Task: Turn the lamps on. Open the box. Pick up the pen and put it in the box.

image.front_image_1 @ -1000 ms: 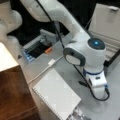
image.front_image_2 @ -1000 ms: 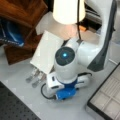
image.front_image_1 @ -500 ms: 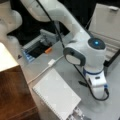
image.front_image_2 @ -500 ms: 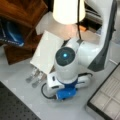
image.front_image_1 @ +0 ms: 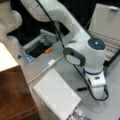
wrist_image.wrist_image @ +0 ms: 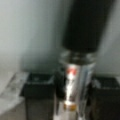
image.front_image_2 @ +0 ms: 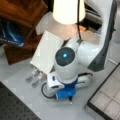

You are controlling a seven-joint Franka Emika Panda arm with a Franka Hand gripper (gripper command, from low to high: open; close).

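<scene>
In both front views my gripper [image.front_image_1: 97, 93] [image.front_image_2: 69, 98] is down at the table. In the wrist view its fingers [wrist_image.wrist_image: 37, 87] press either side of the pen [wrist_image.wrist_image: 76, 75], whose black upper part and silver middle fill the frame. The pen's black end [image.front_image_1: 81, 88] sticks out on the table beside the hand. The box [image.front_image_1: 107, 30] [image.front_image_2: 107, 100] stands open, with its lid raised and its pale divided lining showing. A cream lampshade [image.front_image_2: 66, 11] glows brightly at a front view's top. Another pale shade [image.front_image_1: 7, 57] sits at a front view's left.
A white spiral notebook [image.front_image_1: 57, 95] [image.front_image_2: 47, 51] lies close to the arm. A white cable with a square plug [image.front_image_1: 51, 62] runs beside it. An orange item sits at the grey table's edge. Brown wooden furniture [image.front_image_1: 15, 97] [image.front_image_2: 22, 15], metal clips [image.front_image_2: 35, 77] and a dark mat [image.front_image_2: 15, 107] stand nearby.
</scene>
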